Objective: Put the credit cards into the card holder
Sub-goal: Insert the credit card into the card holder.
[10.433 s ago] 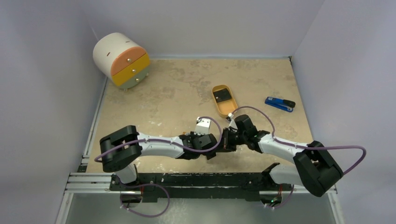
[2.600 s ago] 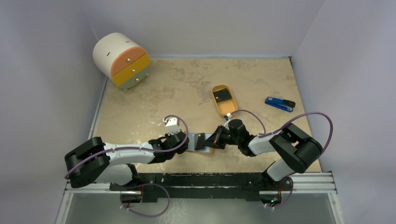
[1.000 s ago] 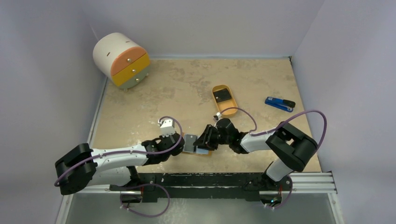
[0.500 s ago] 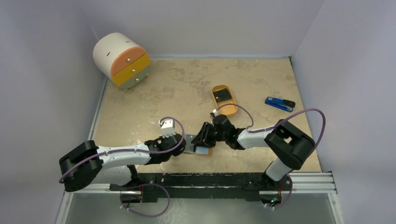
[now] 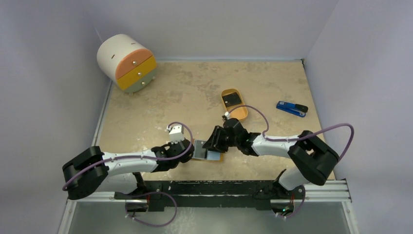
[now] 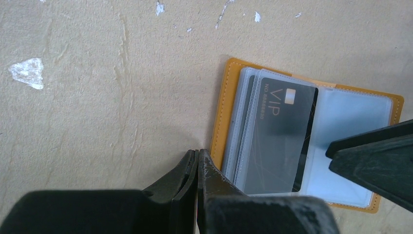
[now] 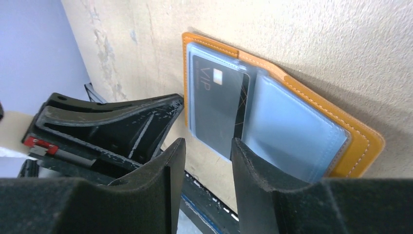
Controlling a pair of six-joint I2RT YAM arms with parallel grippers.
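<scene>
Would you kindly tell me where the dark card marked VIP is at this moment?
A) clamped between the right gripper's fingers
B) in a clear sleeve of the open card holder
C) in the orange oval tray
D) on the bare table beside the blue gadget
B: in the left wrist view the VIP card lies under a clear sleeve of the card holder, which is spread open on the table.

The card holder (image 7: 297,131) lies open on the beige bench (image 7: 316,39), its orange rim framing pale blue-grey sleeves. A dark credit card (image 7: 216,102) marked VIP sits in the sleeve nearer the left gripper (image 7: 165,109), whose black tip lies at the holder's edge. The right gripper (image 7: 208,144) hovers close, fingers apart, holding nothing.
</scene>
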